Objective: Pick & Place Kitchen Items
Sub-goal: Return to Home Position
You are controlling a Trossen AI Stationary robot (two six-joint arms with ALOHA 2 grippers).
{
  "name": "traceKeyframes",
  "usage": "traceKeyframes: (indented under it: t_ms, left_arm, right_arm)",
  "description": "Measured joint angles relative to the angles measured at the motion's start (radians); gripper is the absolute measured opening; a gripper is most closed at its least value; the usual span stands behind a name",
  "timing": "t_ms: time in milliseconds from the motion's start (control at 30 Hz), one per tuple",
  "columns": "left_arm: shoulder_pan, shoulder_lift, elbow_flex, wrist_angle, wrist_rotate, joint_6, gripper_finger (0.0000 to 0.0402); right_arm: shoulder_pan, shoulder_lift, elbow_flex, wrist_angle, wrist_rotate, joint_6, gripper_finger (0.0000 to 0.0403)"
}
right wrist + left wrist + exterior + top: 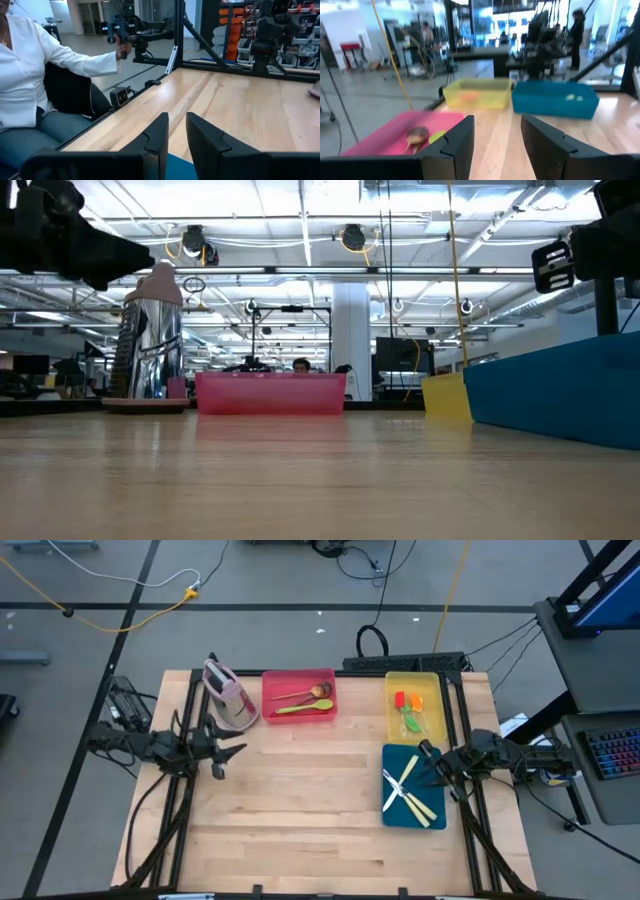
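My left gripper (222, 755): spread, empty, held level.
My right gripper (428, 764): narrowly parted, empty, blue tray (400, 758) beneath.

Along the far edge of my table (300, 810), left to right: the upright container (228, 695), the spoon tray (298, 674) just beside it with the spoons (305, 701) in it, then, well apart, the spatula tray (412, 676) with the spatulas (410, 712). The knife tray (400, 758) sits just nearer, knives (408, 796) inside. My left gripper (225, 752) hangs nearer than the container; my right gripper (432, 765) is over the knife tray's right side.
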Motion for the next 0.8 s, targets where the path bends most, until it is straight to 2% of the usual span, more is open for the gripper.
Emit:
traceKeyframes:
  t_ms: [167, 467, 700, 800]
  left_arm:
    - [0.0, 0.001, -0.062, 0.1, 0.024, 0.016, 0.0168]
    - [0.0, 0.007, -0.06, 0.09, 0.026, 0.02, 0.0168]
    - [0.0, 0.008, -0.06, 0.089, 0.024, -0.121, 0.0168]
    - [0.0, 0.008, -0.06, 0.089, 0.024, -0.138, 0.0168]
  right_arm:
    - [0.0, 0.0, -0.02, 0.018, 0.002, 0.004, 0.0059]
    - [0.0, -0.001, -0.135, 0.227, 0.002, 0.024, 0.0059]
    - [0.0, 0.002, -0.136, 0.211, 0.003, 0.073, 0.0059]
    - [0.0, 0.003, -0.136, 0.211, 0.003, 0.076, 0.0059]
